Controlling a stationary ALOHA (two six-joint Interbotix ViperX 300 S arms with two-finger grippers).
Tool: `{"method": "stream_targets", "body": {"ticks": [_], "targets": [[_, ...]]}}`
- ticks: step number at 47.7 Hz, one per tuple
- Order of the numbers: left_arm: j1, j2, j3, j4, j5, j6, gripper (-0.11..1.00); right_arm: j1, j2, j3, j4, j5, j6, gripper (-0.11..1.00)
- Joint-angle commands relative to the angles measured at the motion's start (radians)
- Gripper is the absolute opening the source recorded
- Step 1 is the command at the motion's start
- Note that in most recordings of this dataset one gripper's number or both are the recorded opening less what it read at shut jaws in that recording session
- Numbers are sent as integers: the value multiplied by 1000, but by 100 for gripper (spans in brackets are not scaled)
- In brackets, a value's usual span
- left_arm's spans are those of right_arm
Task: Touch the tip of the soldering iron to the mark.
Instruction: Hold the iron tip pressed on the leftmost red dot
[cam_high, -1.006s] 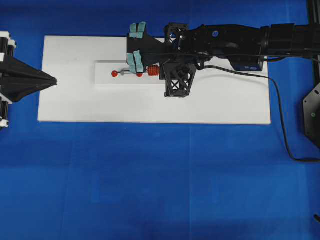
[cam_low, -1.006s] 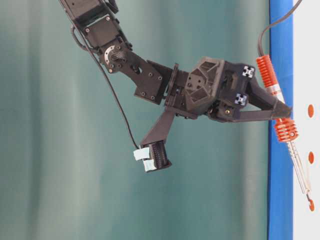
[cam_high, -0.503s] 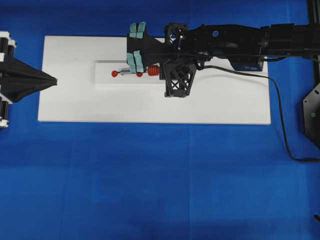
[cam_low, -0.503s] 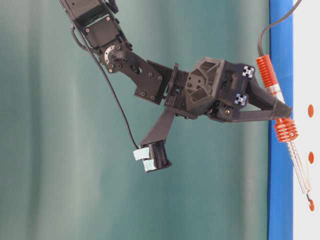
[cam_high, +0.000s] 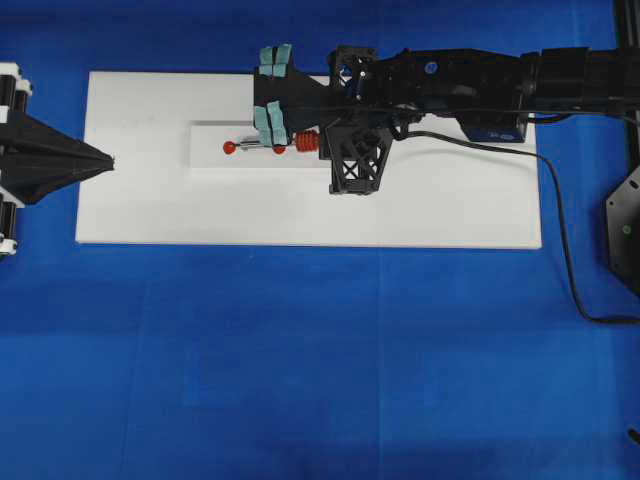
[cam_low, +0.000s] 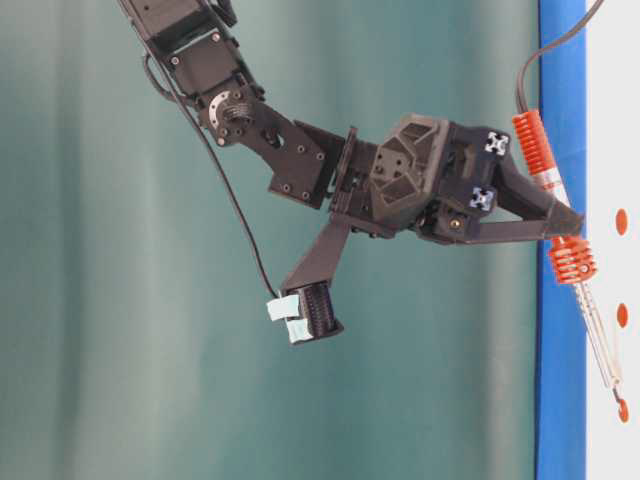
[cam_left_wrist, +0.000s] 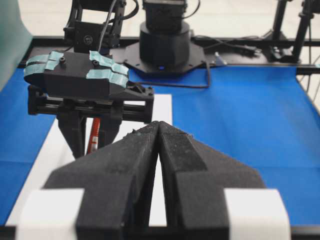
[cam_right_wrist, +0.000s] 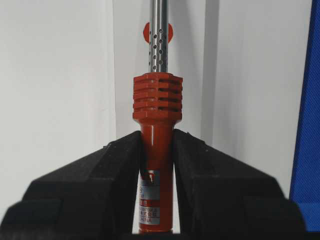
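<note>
The right tool (cam_right_wrist: 156, 150) held the soldering iron (cam_right_wrist: 156, 165) clamped by its red-orange handle just behind the ribbed collar, jaws pressed to both sides of the handle. In the right wrist view, the perforated silver shaft ran straight up away from the tool, crossing a red dot (cam_right_wrist: 146, 32) on the raised white strip (cam_right_wrist: 130, 75) beneath it.

Seen from overhead, the iron lay along the raised white strip (cam_high: 215, 158) in the far half of the white board (cam_high: 200, 215), which rested on the blue worktop (cam_high: 320, 360). Its tip reached toward the board's left edge and met the red mark (cam_high: 229, 147) near the strip's left end. The table-level view showed the iron (cam_low: 575, 290) tilted, its dark tip touching a red mark (cam_low: 623, 409) on the white surface. The black cord (cam_high: 560, 230) trailed off the board's right edge and across the worktop.

The left tool (cam_high: 108, 161) sat at the board's left edge, well apart from the iron, its jaws pressed together with nothing between them, as the left wrist view also showed (cam_left_wrist: 159, 131).
</note>
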Motion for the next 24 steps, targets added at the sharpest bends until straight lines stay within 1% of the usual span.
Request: {"method": "stream_targets", "body": {"ticks": [1, 17, 24], "targets": [[0, 3, -11, 2, -11, 0, 2, 0, -15, -11, 0, -6, 0, 7], [0, 3, -11, 2, -11, 0, 2, 2, -17, -18, 0, -3, 3, 7], [0, 3, -11, 2, -9, 0, 2, 0, -46, -31, -2, 8, 5, 7]]}}
